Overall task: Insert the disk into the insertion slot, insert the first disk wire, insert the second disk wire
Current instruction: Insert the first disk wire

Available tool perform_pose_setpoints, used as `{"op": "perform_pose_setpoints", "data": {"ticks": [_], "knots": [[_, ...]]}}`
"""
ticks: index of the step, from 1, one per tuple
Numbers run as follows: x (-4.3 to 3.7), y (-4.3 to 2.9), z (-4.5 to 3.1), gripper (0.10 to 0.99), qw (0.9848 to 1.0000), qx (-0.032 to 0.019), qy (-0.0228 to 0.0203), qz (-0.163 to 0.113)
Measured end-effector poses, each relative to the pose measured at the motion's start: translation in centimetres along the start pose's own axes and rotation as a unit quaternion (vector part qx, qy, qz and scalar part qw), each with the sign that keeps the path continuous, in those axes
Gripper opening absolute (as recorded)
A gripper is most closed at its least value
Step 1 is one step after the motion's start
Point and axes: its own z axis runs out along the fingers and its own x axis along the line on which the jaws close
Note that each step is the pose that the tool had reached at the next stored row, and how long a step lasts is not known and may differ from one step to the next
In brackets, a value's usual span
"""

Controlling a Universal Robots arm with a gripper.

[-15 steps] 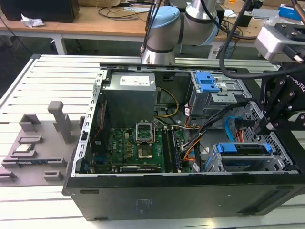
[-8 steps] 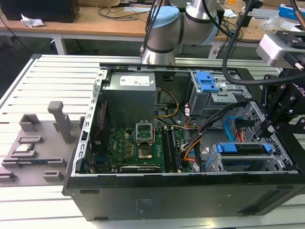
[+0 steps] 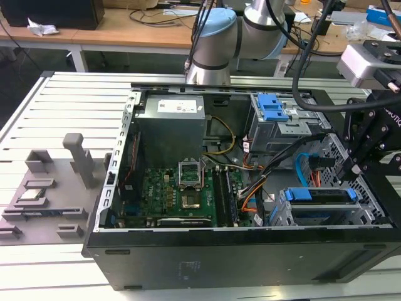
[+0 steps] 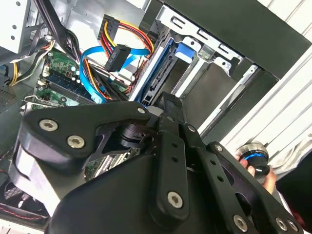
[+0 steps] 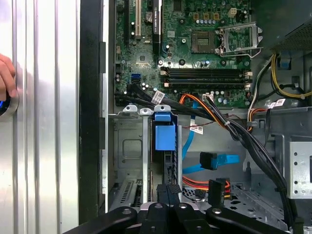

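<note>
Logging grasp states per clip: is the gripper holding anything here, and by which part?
Nothing seems held. The gripper, fingers together, sits at the outer end of the disk, which stands in the insertion slot.

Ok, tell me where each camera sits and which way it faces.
Exterior view: off the arm, above the open case, looking down into it; shows arm and gripper.
First wrist view: on the wrist, looking past the gripper at disk and motherboard.
Second wrist view: on the wrist, behind the gripper, facing the disk's edge.
Both wrist views share gripper, disk and blue wire.
</note>
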Motion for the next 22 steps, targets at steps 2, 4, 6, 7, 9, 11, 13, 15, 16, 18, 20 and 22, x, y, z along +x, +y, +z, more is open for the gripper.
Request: {"op": "perform_pose_setpoints", "data": {"ticks": [2,4,6,7,9,11,13,15,16,18,20,22], "knots": [[0.0,0.0,0.0,0.106,1.0,0.0,0.0,0.0],[-0.01,0.0,0.0,0.114,1.0,0.0,0.0,0.0],[-0.01,0.0,0.0,0.235,1.0,0.0,0.0,0.0],[-0.01,0.0,0.0,0.235,1.0,0.0,0.0,0.0],[-0.13,-0.05,0.0,0.302,1.0,0.0,0.0,0.0],[-1.68,-0.15,0.17,0.302,1.0,0.0,0.0005,0.0],[-2.88,-0.2,0.71,0.302,1.0,-0.0001,0.0005,0.0],[-4.16,-0.31,1.14,0.302,1.0,-0.0001,0.0006,0.0],[-4.61,-0.39,1.26,0.302,1.0,-0.0001,0.0006,0.0],[-5.01,-0.49,1.45,0.302,1.0,-0.0001,0.0008,0.0],[-5.06,-0.52,1.79,0.302,1.0,-0.0001,0.0025,0.0],[-5.07,-0.55,2.43,0.302,1.0,0.0,0.0056,0.0]]}}
